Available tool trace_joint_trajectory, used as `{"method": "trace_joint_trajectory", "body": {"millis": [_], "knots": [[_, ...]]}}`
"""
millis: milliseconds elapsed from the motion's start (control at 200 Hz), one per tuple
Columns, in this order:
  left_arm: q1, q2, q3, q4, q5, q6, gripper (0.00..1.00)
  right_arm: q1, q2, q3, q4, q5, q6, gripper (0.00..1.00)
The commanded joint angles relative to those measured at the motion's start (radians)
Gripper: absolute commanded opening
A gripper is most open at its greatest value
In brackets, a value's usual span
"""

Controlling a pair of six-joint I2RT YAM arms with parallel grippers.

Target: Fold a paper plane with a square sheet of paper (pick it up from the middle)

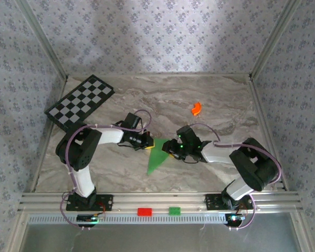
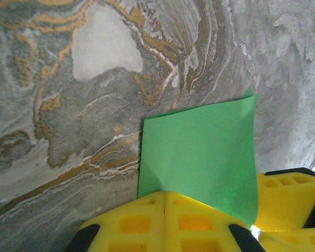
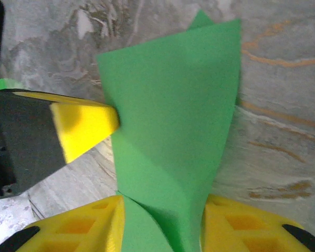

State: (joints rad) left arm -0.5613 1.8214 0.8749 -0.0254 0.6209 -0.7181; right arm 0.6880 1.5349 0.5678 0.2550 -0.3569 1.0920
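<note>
The left arm [image 1: 84, 151] and right arm [image 1: 252, 165] matched: bulky black joint housings joined by smooth white links, each rising from a black base plate [image 1: 89, 202]. A pale purple cable [image 1: 68, 153] looped along each arm from base to wrist. A small green light [image 1: 181, 138] glowed on the right wrist, and what seemed to be tiny status lights showed below both bases. The left gripper [image 2: 165, 197] and right gripper [image 3: 161, 202] had black bodies and bright yellow fingers [image 3: 79, 228], moulded with rows of shallow square recesses.
</note>
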Motion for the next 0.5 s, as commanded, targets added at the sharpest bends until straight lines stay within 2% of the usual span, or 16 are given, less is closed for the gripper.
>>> {"method": "trace_joint_trajectory", "body": {"millis": [0, 210, 495], "knots": [[-0.01, 0.024, -0.016, -0.065, 0.012, 0.038, 0.03, -0.016, -0.028, -0.015, 0.031, -0.021, 0.002, 0.42], [-0.023, 0.038, 0.0, -0.063, 0.034, 0.056, 0.03, -0.046, 0.002, -0.043, 0.155, -0.083, 0.046, 0.41], [-0.032, 0.041, 0.009, -0.05, 0.045, 0.054, 0.03, -0.057, 0.021, -0.035, 0.097, -0.08, 0.016, 0.37]]}}
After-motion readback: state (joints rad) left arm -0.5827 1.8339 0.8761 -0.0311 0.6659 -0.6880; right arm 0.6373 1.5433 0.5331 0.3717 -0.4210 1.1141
